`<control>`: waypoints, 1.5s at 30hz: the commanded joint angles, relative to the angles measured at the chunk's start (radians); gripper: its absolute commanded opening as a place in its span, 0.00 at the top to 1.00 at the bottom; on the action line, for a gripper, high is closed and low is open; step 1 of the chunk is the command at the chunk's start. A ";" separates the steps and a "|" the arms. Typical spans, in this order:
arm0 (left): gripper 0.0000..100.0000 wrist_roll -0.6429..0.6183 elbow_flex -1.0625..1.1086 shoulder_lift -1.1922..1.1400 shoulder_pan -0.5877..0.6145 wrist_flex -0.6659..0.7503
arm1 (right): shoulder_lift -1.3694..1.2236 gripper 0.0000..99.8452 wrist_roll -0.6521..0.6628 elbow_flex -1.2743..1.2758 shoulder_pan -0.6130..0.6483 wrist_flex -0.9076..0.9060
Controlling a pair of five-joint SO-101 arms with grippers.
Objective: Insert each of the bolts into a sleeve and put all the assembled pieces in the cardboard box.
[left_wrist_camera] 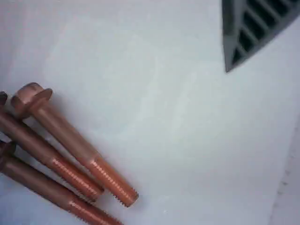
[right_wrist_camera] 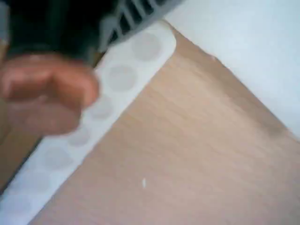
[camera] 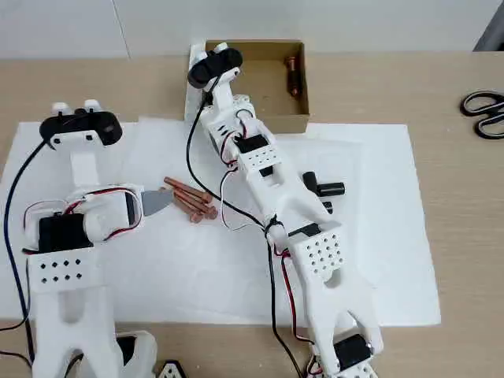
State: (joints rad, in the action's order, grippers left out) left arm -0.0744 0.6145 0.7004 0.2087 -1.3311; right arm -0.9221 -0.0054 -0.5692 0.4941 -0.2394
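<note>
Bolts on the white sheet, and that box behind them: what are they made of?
Bolts: apparently metal, copper-coloured with a dull sheen; cut threads show at the tips. Box: brown cardboard by its look, matte, with thin flat walls.

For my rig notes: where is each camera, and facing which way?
High view: fixed overhead, looking down at table; left arm, right arm show.
Left wrist view: on left arm, facing down at bolts; left gripper shows.
Right wrist view: on right arm, facing table beside cardboard box; right gripper shows.
Shared: bolts, high and left wrist.
</note>
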 commanded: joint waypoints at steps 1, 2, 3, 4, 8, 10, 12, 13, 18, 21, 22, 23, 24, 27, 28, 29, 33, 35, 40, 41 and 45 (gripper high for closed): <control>0.63 0.002 -0.007 0.011 0.006 0.017 | 0.018 1.00 0.006 -0.068 0.044 0.021; 0.63 0.002 -0.007 0.011 0.006 0.017 | 0.018 1.00 0.006 -0.068 0.047 0.008; 0.63 0.002 -0.007 0.011 0.006 0.017 | 0.021 1.00 0.006 -0.068 0.051 -0.007; 0.63 0.002 -0.007 0.011 0.006 0.017 | 0.022 1.00 0.006 -0.068 0.061 -0.019; 0.63 0.002 -0.007 0.011 0.006 0.015 | 0.019 1.00 0.006 -0.068 0.073 -0.022; 0.63 0.002 -0.007 0.011 0.006 0.014 | 0.019 1.00 0.006 -0.068 0.073 -0.022; 0.63 0.002 -0.007 0.011 0.006 0.014 | 0.019 1.00 0.006 -0.068 0.074 -0.024; 0.63 0.002 -0.007 0.011 0.006 0.014 | 0.019 1.00 0.006 -0.068 0.074 -0.024; 0.63 0.002 -0.007 0.011 0.006 0.014 | 0.018 0.99 0.006 -0.068 0.062 -0.025; 0.63 0.002 -0.007 0.011 0.006 0.014 | 0.019 0.92 0.008 -0.068 0.054 -0.025; 0.63 0.002 -0.007 0.011 0.006 0.014 | 0.019 0.88 0.008 -0.068 0.053 -0.027; 0.63 0.002 -0.007 0.011 0.006 0.012 | 0.021 0.83 0.008 -0.068 0.051 -0.027; 0.63 0.002 -0.005 0.011 0.006 0.012 | 0.021 0.79 0.008 -0.068 0.051 -0.027; 0.63 0.002 -0.005 0.011 0.006 0.012 | 0.027 0.72 0.008 -0.071 0.051 -0.027; 0.63 0.002 -0.005 0.011 0.006 0.012 | 0.027 0.72 0.008 -0.072 0.051 -0.025; 0.63 0.002 -0.005 0.011 0.006 0.012 | 0.028 0.73 0.017 -0.072 0.051 -0.021; 0.63 0.002 -0.005 0.011 0.006 0.012 | 0.048 0.72 0.083 -0.074 0.044 -0.025; 0.63 0.002 -0.007 0.011 0.006 0.012 | 0.082 0.72 0.084 -0.074 0.035 -0.027; 0.63 0.002 -0.013 0.011 0.006 0.012 | 0.206 0.72 0.084 -0.072 -0.035 -0.125; 0.63 0.002 -0.013 0.011 0.006 0.012 | 0.240 0.72 0.083 -0.072 -0.051 -0.160; 0.63 0.002 -0.019 0.011 0.000 0.012 | 0.407 0.72 0.060 -0.072 -0.099 -0.286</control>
State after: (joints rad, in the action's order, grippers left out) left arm -0.0744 0.6145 0.7004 0.2087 -1.3311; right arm -0.6997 0.0667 -0.5846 0.4266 -0.4557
